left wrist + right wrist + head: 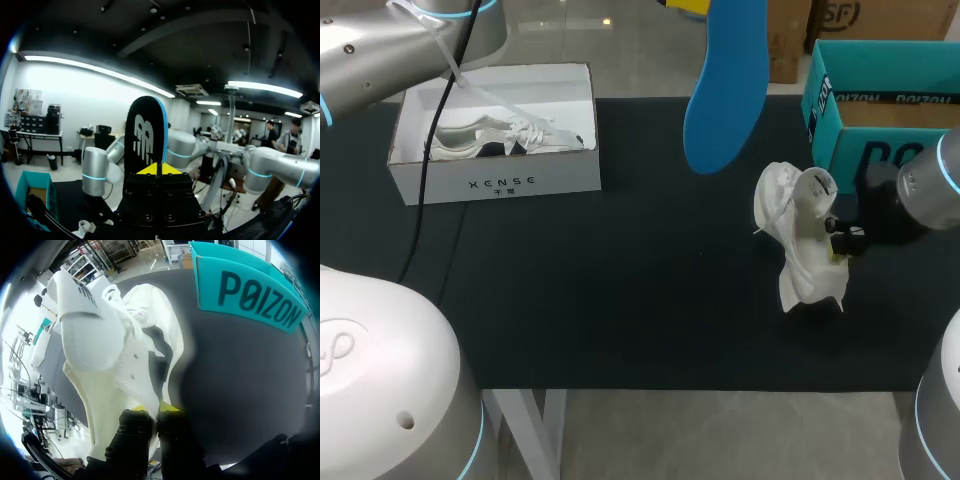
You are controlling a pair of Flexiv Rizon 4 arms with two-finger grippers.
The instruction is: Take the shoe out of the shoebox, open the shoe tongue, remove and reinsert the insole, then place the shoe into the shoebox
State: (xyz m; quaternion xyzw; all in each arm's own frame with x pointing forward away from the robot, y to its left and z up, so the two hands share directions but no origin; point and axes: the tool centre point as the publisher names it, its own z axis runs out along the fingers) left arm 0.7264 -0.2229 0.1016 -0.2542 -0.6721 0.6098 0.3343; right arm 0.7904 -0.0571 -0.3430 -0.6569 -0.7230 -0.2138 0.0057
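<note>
Head view: right gripper (838, 246) clamps the shoe (798, 235) (left gripper (159, 169) pinches insole (728, 90) aloft).

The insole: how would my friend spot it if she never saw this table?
Find the black table, then look between the white shoebox and the teal box. The insole hangs in the air above there, held by the left gripper. It is the only flat, bright blue thing; the shoe nearby is white.

Black table (640, 300) carries a white shoebox (500, 180) (rear left) and teal box (850, 140)
</note>
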